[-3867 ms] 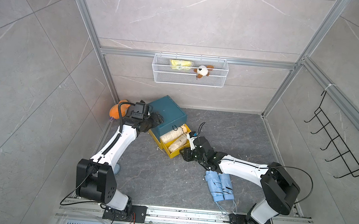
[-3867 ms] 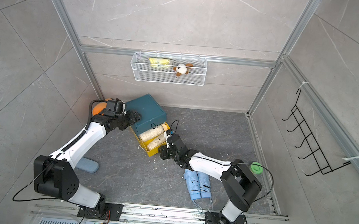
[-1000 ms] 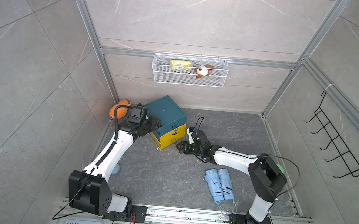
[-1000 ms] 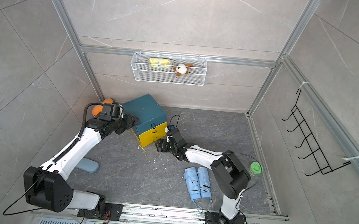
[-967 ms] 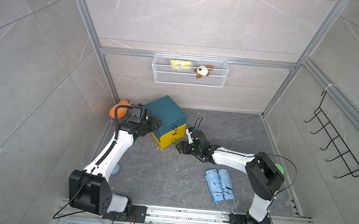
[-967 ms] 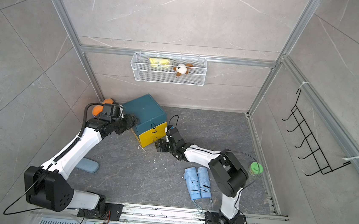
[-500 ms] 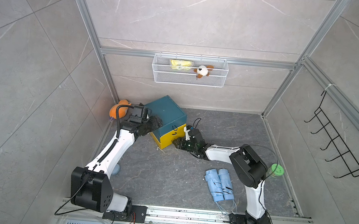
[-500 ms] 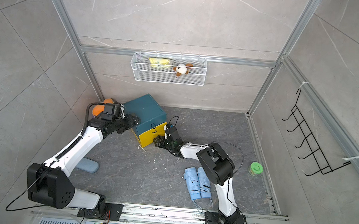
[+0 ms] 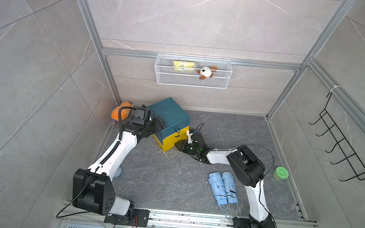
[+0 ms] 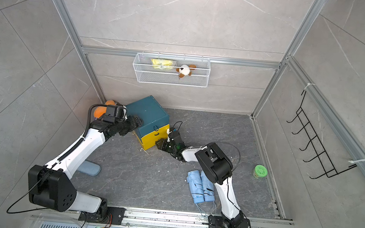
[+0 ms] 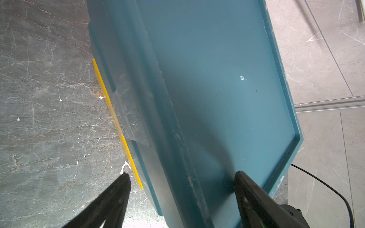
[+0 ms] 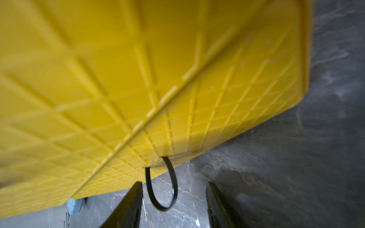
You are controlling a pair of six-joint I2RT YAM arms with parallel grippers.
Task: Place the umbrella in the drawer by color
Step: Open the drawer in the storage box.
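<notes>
Two light blue folded umbrellas [image 9: 223, 188] are lying on the dark grey stone floor [image 9: 171, 181], outside the closed yellow drawer [image 9: 173, 138].
They are resting side by side, touching, near and right beside the right arm [image 9: 255, 193], well apart from the teal plastic cabinet [image 9: 170, 115] at the far left. The right tool [image 12: 173, 183] is hovering released at the drawer front, jaws flanking the black loop handle [image 12: 148, 183] without pinching it. The left tool [image 11: 181, 173] is spreading wide over the cabinet's top edge, grasping nothing.
</notes>
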